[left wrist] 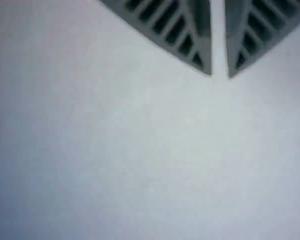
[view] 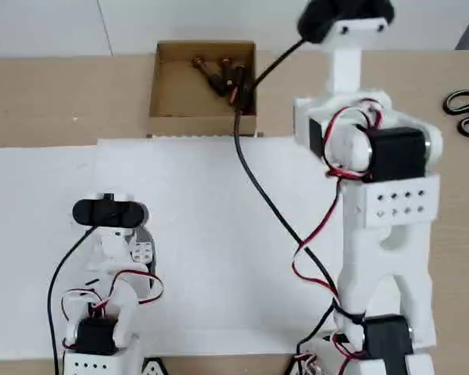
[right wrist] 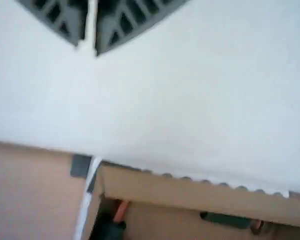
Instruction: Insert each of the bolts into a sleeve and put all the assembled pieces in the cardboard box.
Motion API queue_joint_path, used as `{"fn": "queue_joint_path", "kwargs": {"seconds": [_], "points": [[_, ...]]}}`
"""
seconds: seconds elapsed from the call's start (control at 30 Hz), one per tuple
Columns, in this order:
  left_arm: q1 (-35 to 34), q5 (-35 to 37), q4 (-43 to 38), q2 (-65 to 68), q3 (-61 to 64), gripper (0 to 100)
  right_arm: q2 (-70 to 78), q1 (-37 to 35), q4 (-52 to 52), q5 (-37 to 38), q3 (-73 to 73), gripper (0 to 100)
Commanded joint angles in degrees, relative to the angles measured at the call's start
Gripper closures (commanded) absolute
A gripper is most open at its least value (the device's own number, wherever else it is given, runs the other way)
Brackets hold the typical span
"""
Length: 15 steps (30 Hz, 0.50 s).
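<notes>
The job looks about done: the bolts [view: 219,74] lie in the box [view: 166,117] at 12 o'clock, while the left gripper [left wrist: 219,75] at 7 and the right gripper [right wrist: 86,49] near 1 are both clenched on nothing, so I'd guess only parking the arms remains.

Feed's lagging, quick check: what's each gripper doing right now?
Left gripper: jaws shut, holding nothing.
Right gripper: jaws shut, holding nothing.
</notes>
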Motion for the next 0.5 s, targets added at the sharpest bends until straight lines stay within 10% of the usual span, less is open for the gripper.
{"fn": "queue_joint_path", "kwargs": {"seconds": [0.0,0.47], "points": [[-0.09,0.35,-1.32,-0.62,-0.13,99,-2.86,1.27,3.12,-3.96,-1.76,99.5],[-0.09,0.35,-1.32,-0.62,-0.13,99,-28.35,1.63,-16.13,-4.13,41.58,99.5]]}}
